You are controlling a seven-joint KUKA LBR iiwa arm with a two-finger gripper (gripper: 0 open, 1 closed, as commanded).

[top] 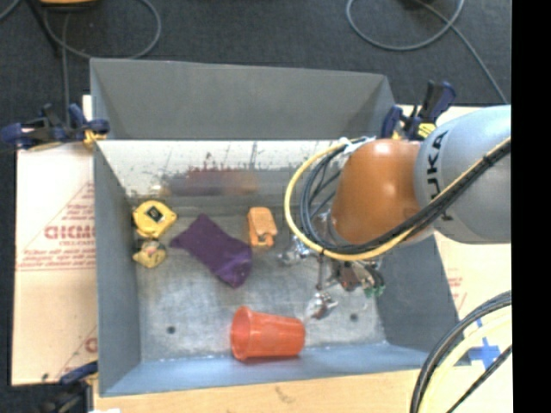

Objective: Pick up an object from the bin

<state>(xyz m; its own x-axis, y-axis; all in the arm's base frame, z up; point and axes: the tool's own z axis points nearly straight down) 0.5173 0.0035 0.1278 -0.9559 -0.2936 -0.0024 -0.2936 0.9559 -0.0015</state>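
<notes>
My gripper [322, 306] hangs below the orange wrist cover, low over the bin floor right of centre, a finger's tip just right of an orange-red plastic cup. The cup [266, 335] lies on its side near the front wall, its mouth away from the gripper. A small orange block [262, 227] sits up and left of the gripper near the back. A purple cloth [214, 248] lies crumpled in the middle-left. I see nothing between the fingers.
A yellow tape measure [153, 218] and a small yellow toy [149, 254] lie by the left wall. The arm and its cables cover the bin's right part.
</notes>
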